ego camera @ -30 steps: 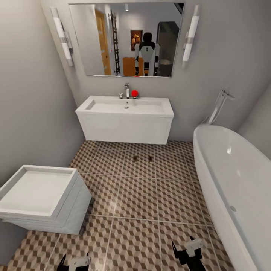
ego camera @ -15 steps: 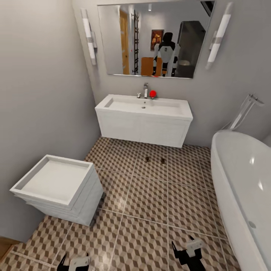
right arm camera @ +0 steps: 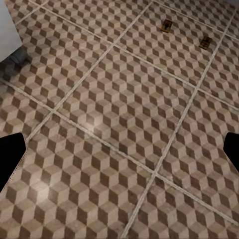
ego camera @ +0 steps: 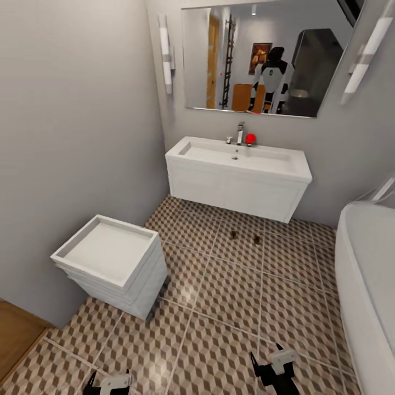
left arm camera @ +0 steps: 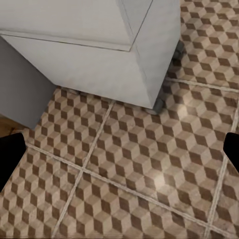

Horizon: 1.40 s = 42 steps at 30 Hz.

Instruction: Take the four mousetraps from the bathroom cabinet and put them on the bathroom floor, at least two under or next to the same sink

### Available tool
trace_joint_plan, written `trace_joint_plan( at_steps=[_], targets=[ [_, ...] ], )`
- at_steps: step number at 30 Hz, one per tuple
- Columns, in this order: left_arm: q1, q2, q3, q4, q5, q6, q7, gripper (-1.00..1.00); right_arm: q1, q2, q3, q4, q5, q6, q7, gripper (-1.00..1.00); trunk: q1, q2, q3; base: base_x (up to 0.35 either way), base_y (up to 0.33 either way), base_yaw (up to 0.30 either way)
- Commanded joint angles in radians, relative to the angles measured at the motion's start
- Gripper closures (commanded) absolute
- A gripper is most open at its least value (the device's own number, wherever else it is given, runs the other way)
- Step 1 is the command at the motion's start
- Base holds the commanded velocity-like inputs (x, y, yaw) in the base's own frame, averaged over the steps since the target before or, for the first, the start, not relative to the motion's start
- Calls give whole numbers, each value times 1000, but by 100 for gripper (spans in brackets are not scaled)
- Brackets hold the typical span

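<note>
Two mousetraps (ego camera: 244,237) lie on the bathroom floor (ego camera: 230,307), side by side on one tile just in front of the wall-hung bathroom sink (ego camera: 238,173); in the right wrist view they appear as small tan boards (right arm camera: 166,24) well ahead of the fingers. A chrome tap (ego camera: 240,133) and a red ball (ego camera: 250,139) stand on the basin, with a mirror (ego camera: 263,60) above it. A white tray-topped unit (ego camera: 112,264) sits by the left wall and a bathtub (ego camera: 365,274) runs along the right. The left hand (ego camera: 109,382) and right hand (ego camera: 271,365) hang low over the tiles, each with fingers spread wide and holding nothing. Judged from this layout, half the task is met: two traps lie next to the sink, two are still to be fetched. The next move calls for turning the base toward the orange-brown cabinet, glimpsed as a reflection in the mirror (ego camera: 241,97), and reaching for a third trap.
</note>
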Motion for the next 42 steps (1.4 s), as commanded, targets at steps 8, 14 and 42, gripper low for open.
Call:
trace_joint_plan(
  at_steps=[8,14,42],
  targets=[
    [-1,1,-8,-4,3,0,10,-100,0,0,9,0,-3,-2,-6,-100,0,-2,-2,0,0,287],
    [-1,1,-8,-3,3,0,10,-100,0,0,9,0,-3,-2,-6,-100,0,-2,-2,0,0,287],
    [-1,-1,-8,-5,3,0,10,-100,0,1,9,0,-3,-2,-6,-100,0,-2,-2,0,0,288]
  ],
)
